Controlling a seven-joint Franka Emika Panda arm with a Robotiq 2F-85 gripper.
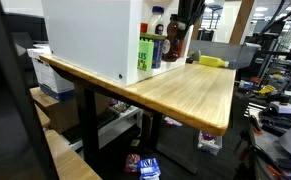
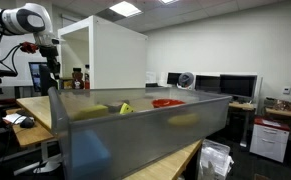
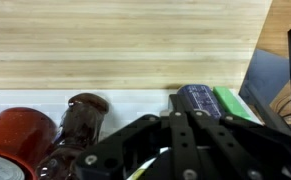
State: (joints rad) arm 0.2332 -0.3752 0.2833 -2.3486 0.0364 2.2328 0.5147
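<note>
A long wooden worktop [image 1: 190, 95] fills both exterior views, with a tall white box [image 1: 90, 35] standing at one end. In an exterior view a grey see-through bin [image 2: 135, 140] blocks the foreground. Behind it the white arm [image 2: 25, 18] bends down beside the box. A row of containers stands just inside the open side of the box, and the black claw [image 3: 180, 128] hangs right over that row, its jaws drawn fully together. The pictures show nothing gripped between them. In the wrist view the claw sits between the brown bottle [image 3: 83, 120], just to one side of it, and a dark blue container [image 3: 195, 98], just to the other. Whether it touches either one cannot be told. A green box [image 3: 233, 102] stands against the dark blue container on its far side, and a round red container stands beyond the brown bottle at the end of the row. Bare wood stretches away past the containers. Well apart from them, farther along the worktop, lies a yellow bottle on its side.
</note>
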